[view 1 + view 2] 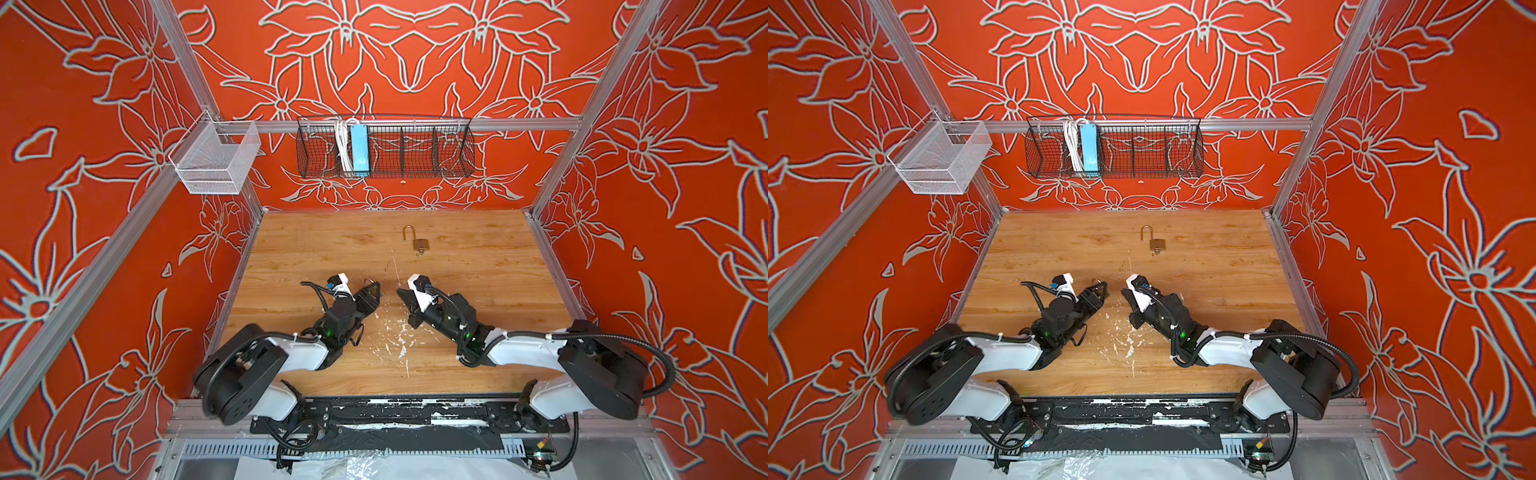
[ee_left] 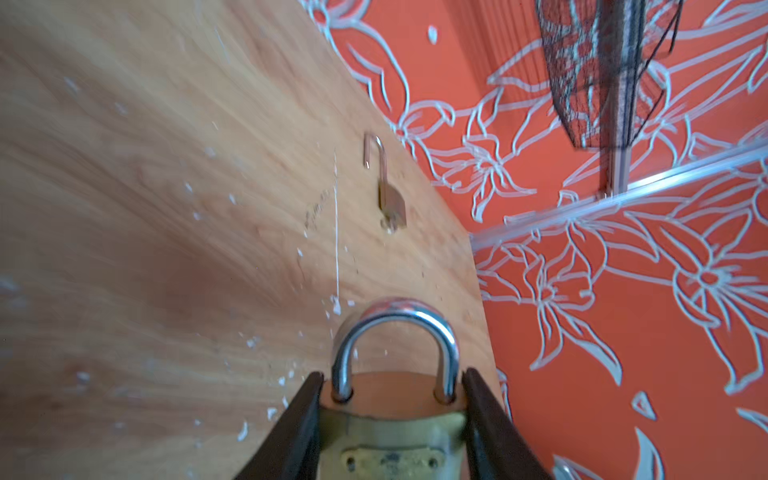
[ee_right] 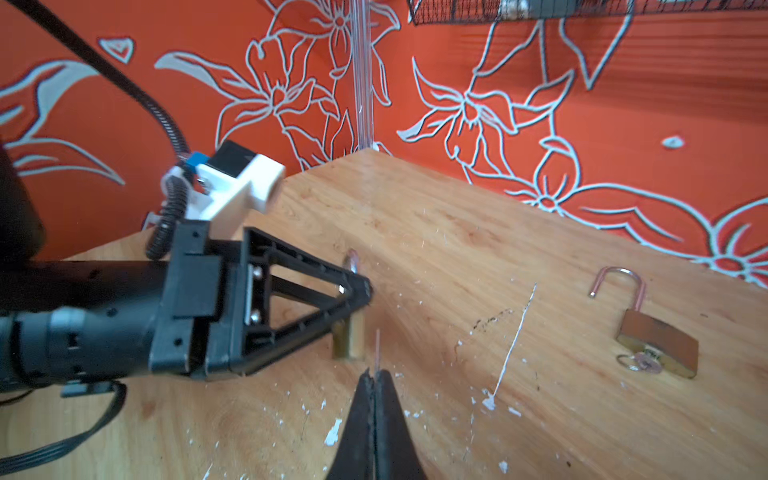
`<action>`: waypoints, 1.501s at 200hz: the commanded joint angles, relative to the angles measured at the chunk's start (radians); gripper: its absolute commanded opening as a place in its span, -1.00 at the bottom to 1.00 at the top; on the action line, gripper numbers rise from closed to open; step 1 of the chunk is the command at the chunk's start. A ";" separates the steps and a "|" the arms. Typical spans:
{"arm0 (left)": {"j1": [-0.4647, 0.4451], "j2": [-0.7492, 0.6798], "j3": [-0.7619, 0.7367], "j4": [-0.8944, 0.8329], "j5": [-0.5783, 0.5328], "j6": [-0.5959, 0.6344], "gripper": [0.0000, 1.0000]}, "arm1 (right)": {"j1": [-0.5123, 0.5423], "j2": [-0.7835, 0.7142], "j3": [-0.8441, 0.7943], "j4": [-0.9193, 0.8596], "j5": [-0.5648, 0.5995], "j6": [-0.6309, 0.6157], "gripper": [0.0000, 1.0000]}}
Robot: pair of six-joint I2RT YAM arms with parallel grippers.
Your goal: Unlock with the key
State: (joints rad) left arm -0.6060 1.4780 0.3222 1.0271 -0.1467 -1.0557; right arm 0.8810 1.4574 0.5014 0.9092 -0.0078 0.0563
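Observation:
My left gripper (image 1: 375, 289) (image 2: 392, 374) is shut on a brass padlock (image 2: 392, 419) across its body, with the silver shackle closed and pointing up. The right wrist view shows that padlock (image 3: 349, 338) edge-on beneath the left fingers. My right gripper (image 1: 400, 293) (image 1: 1124, 293) (image 3: 375, 374) is shut on the key (image 3: 377, 347), a thin blade seen edge-on sticking out of the tips. The blade's tip sits close beside the padlock's body with a small gap between them. The two grippers face each other near the middle of the wooden table (image 1: 478, 291).
A second brass padlock (image 1: 419, 245) (image 1: 1157, 245) (image 3: 656, 343) lies farther back with its shackle open and a small key ring at its base. White paint flecks (image 1: 399, 332) mark the table. A black wire basket (image 1: 386, 147) and a white mesh basket (image 1: 216, 160) hang on the rails.

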 commanded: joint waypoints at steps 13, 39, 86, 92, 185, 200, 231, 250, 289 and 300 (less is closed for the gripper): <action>-0.009 0.107 0.017 0.359 0.096 -0.079 -1.00 | -0.002 0.002 -0.017 0.027 -0.047 -0.001 -1.00; -0.011 0.141 0.020 0.347 0.075 -0.108 -1.00 | -0.002 -0.042 -0.037 0.023 -0.038 0.018 -1.00; -0.014 0.170 0.002 0.391 0.009 -0.155 -1.00 | 0.000 -0.008 -0.022 0.024 -0.074 0.051 -1.00; -0.014 0.171 -0.002 0.391 0.002 -0.158 -1.00 | 0.000 -0.006 -0.023 0.025 -0.082 0.053 -1.00; 0.005 0.137 -0.046 0.391 -0.064 -0.464 -1.00 | 0.004 0.011 -0.037 0.056 -0.069 0.072 -1.00; 0.004 0.138 -0.049 0.392 -0.058 -0.490 -1.00 | 0.006 0.017 -0.032 0.058 -0.087 0.077 -1.00; 0.004 0.141 -0.059 0.392 -0.082 -0.538 -1.00 | 0.006 0.026 -0.023 0.051 -0.093 0.080 -1.00; 0.003 0.158 -0.055 0.392 -0.074 -0.566 -1.00 | 0.006 0.039 -0.013 0.046 -0.114 0.085 -1.00; 0.005 0.160 -0.052 0.392 -0.052 -0.601 -1.00 | 0.006 0.077 0.005 0.043 -0.115 0.089 -1.00; 0.003 0.152 -0.053 0.392 -0.042 -0.608 -1.00 | 0.006 0.084 0.006 0.049 -0.120 0.092 -1.00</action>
State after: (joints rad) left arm -0.6033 1.6432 0.2653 1.3342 -0.2035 -1.6241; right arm 0.8829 1.5181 0.4793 0.9360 -0.1055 0.1337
